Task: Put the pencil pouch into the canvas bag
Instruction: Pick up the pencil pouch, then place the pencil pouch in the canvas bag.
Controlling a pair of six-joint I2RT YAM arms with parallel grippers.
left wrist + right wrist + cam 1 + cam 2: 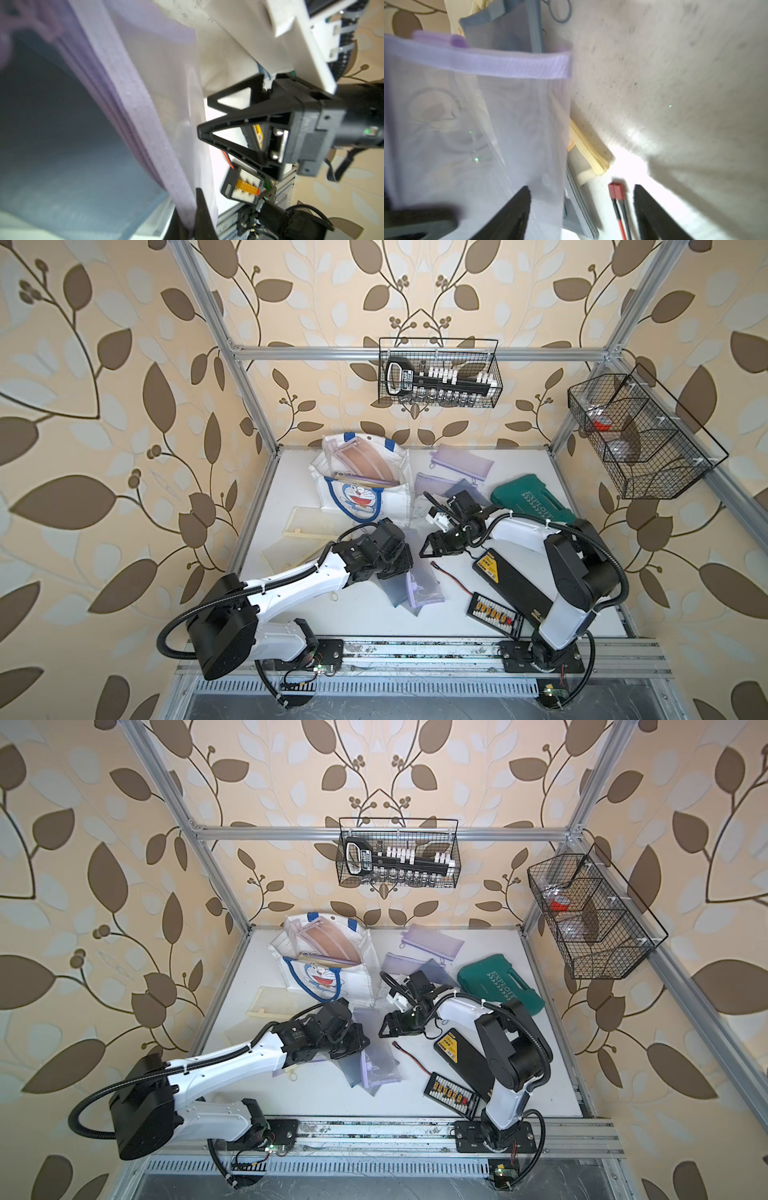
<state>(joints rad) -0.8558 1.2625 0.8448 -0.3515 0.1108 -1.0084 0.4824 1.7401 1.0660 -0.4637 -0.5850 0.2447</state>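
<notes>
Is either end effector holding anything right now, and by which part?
The left end effector is shut on the lilac mesh pencil pouch, pinching it at its purple zippered edge. The right end effector is open and holds nothing.

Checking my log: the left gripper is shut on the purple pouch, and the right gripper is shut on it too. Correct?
Not quite. The left gripper is shut on the purple pouch, but the right gripper is open, not shut on it. The right wrist view shows its fingers spread wide apart.
</notes>
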